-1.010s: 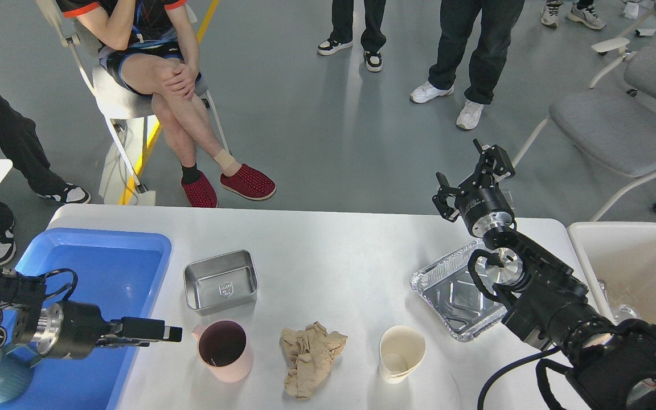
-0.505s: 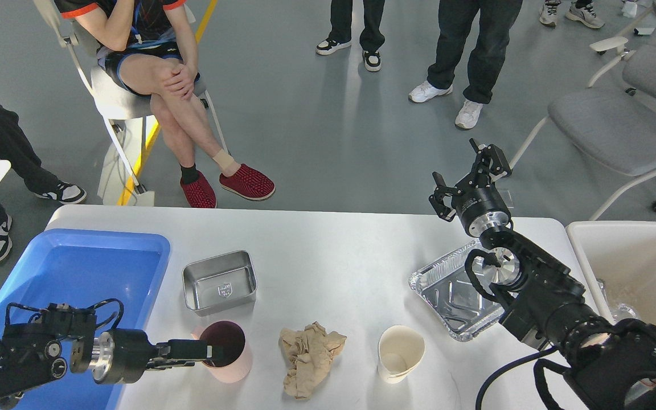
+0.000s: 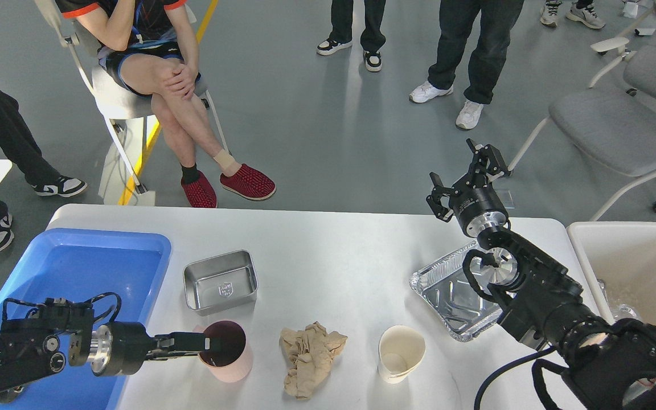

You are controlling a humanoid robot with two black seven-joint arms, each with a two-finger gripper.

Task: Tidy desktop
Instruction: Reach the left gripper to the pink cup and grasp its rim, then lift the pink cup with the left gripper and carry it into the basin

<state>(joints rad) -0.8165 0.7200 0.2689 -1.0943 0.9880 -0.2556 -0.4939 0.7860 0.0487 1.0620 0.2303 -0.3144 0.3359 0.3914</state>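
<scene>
The desktop (image 3: 333, 256) is a wide white tabletop. On it near the front stand a pink cup (image 3: 234, 367) with a dark inside, a crumpled brown paper wad (image 3: 310, 359) and a white paper cup (image 3: 401, 353). A small steel container (image 3: 221, 282) sits further back, and a foil tray (image 3: 447, 293) lies at the right. My left gripper (image 3: 205, 344) reaches in from the left, its tips at the pink cup's left rim; its fingers cannot be told apart. My right gripper (image 3: 464, 176) hangs open above the table's far edge, holding nothing.
A blue plastic tray (image 3: 106, 267) fills the left end of the table under my left arm. A white-rimmed bin (image 3: 635, 256) stands off the right end. People and chairs are on the floor beyond the far edge.
My left arm swung down and right from over the blue tray until its tips reached the pink cup's rim. The right gripper shifted slightly left.
</scene>
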